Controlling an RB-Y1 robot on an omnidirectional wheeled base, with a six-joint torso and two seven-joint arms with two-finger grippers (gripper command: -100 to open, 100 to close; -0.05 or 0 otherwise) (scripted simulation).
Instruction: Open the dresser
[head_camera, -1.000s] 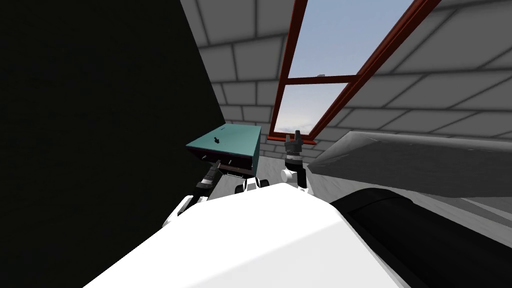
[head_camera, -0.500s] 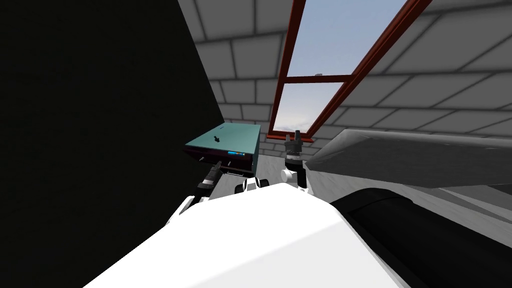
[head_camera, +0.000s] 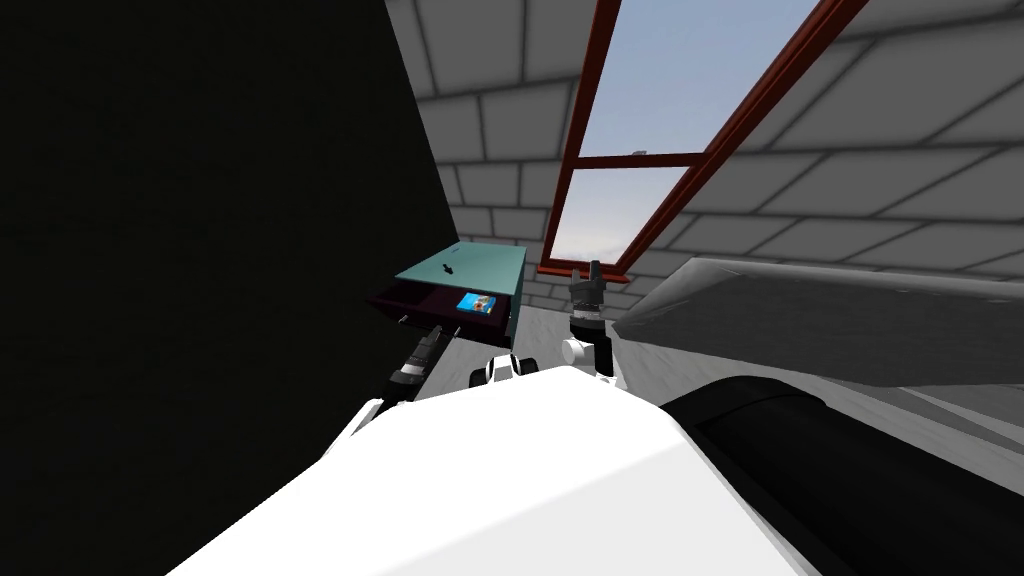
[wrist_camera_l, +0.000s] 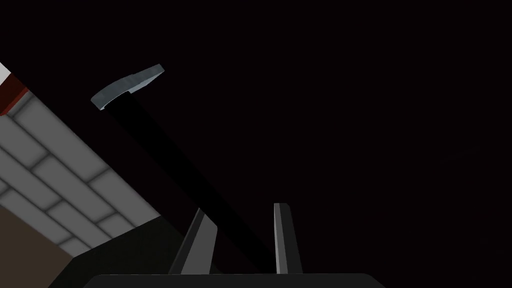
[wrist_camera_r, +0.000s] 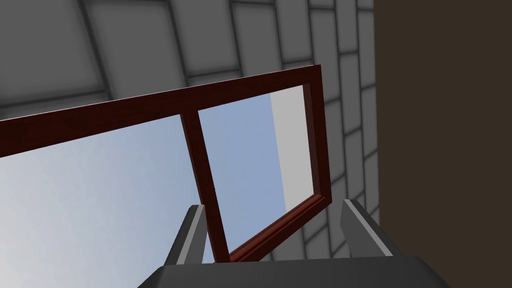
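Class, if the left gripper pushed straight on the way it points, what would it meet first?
Probably the dark drawer front just behind the handle that the left gripper holds; depth is hard to judge.

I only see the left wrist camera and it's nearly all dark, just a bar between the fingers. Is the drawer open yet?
Observer: Yes. The head view shows the drawer of the dresser pulled out, the left gripper on its handle.
Operator: Anything inside?
Observer: A flat bright blue thing lies at the end nearer the window.
Operator: Where's my other hand?
Observer: The right gripper is raised beside the dresser, fingers open.
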